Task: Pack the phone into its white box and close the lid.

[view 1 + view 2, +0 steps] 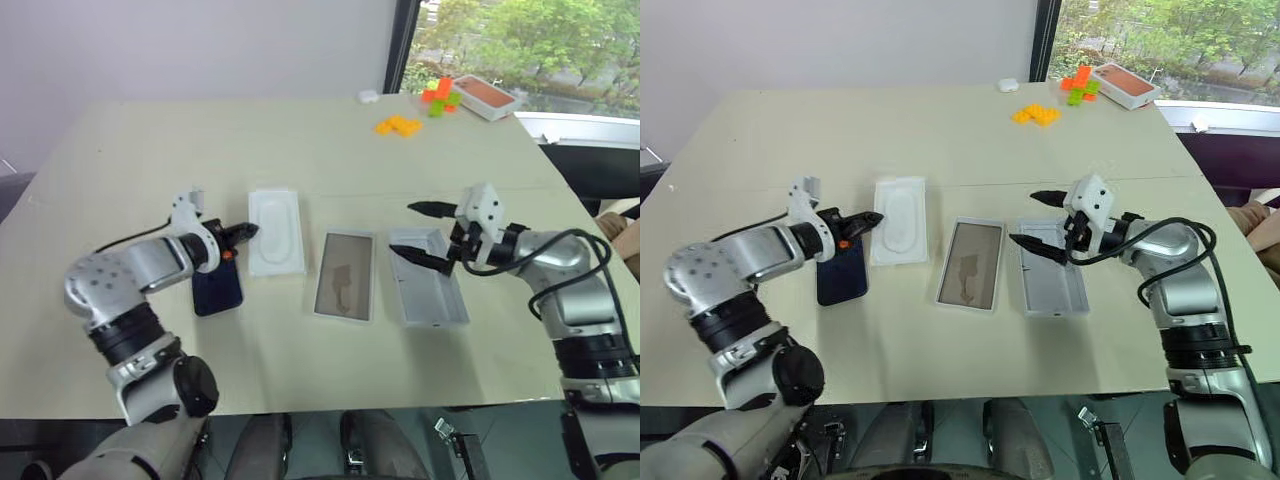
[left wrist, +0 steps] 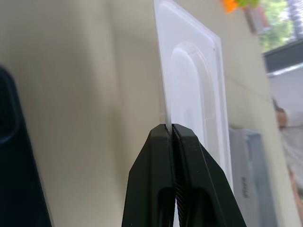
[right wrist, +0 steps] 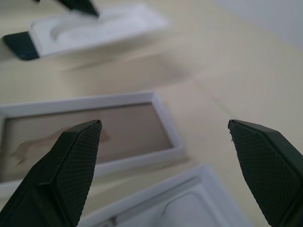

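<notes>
L pincer is clamped on the white insert's edge, clearing it aside. R pincer gapes over the lid. Phone lies on bench, left of insert; white box between insert and lid. Next: grab phone.

Half-hidden phone, far-off clutter too small to read

The left arm covers the upper part of the phone, so its top end stays out of sight. In the left wrist view the dark slab is cut off by the frame edge, and the closed fingertips hide just where they pinch the white insert. At the far table corner, the orange and green pieces are too small to identify, as is the little white object nearby.
</notes>
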Robot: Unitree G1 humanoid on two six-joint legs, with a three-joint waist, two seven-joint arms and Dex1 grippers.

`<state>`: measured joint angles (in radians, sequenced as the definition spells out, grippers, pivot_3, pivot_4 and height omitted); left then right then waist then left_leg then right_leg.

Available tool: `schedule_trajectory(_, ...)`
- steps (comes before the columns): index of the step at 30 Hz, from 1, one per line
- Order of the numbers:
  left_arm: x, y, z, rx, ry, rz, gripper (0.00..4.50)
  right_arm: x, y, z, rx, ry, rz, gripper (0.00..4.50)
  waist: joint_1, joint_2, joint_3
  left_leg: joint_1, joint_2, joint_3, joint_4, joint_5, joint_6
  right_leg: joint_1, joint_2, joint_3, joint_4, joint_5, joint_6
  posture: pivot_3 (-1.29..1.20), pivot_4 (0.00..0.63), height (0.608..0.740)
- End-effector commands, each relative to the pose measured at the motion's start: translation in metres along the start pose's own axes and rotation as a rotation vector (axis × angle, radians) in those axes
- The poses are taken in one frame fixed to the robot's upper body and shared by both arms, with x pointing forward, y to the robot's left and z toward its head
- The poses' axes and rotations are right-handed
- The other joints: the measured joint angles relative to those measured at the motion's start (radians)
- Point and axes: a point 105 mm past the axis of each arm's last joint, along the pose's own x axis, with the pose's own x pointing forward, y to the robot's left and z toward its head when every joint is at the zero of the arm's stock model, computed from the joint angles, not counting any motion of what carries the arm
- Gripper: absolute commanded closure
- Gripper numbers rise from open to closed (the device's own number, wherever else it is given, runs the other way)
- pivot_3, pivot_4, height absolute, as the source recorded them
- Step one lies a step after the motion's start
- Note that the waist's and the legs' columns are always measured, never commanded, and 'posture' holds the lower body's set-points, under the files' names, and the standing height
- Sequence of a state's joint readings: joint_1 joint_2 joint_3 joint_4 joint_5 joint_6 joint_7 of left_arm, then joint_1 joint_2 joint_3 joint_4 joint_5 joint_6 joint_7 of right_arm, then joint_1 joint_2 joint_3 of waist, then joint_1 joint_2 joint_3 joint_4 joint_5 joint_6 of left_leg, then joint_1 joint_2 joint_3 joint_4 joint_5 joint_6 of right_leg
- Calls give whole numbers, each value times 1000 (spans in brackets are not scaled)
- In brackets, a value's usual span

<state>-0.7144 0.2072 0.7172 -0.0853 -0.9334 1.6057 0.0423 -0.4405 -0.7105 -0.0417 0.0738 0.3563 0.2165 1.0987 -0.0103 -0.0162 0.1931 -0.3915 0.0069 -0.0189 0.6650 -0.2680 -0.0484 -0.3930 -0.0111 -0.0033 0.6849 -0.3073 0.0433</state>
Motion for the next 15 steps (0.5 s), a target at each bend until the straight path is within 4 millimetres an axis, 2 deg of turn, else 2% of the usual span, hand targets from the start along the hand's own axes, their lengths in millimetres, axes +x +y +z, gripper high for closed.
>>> schedule_trajectory(1, 5, -29, -12, 81, 46, -106, 4457, -11, 1, 7, -15, -1, 35, 0, 3, 0, 0, 0, 0, 0, 0, 0, 0, 0, 0, 0, 0, 0, 0, 0, 150, 740)
schedule_trajectory(4, 15, -34, -23, 41, 74, -121, 4457, -19, -2, 2, -23, 39, 36, 0, 2, 0, 0, 0, -1, 0, 1, 0, 0, 1, -1, 0, 0, 0, 1, 0, 150, 740)
schedule_trajectory(8, 37, -55, -52, 5, 158, -174, 4457, -33, 2, -5, 13, 91, 84, 0, 1, -1, 0, 0, -1, 0, 1, 0, 0, 1, -1, 0, 0, 1, 1, 0, 150, 740)
schedule_trajectory(11, 44, -58, -62, 9, 196, -160, 4457, -40, 7, -10, 22, 112, 108, 0, -1, -1, 1, 0, -1, 0, 1, 0, 0, 1, 0, 0, -1, 1, 1, 0, 150, 740)
schedule_trajectory(15, 49, -62, -70, 45, 239, -145, 4457, -39, 7, -10, 14, 110, 93, 0, -6, -1, 1, 1, 0, 0, 0, 0, -1, 0, 1, 1, 0, 1, 1, 0, 150, 740)
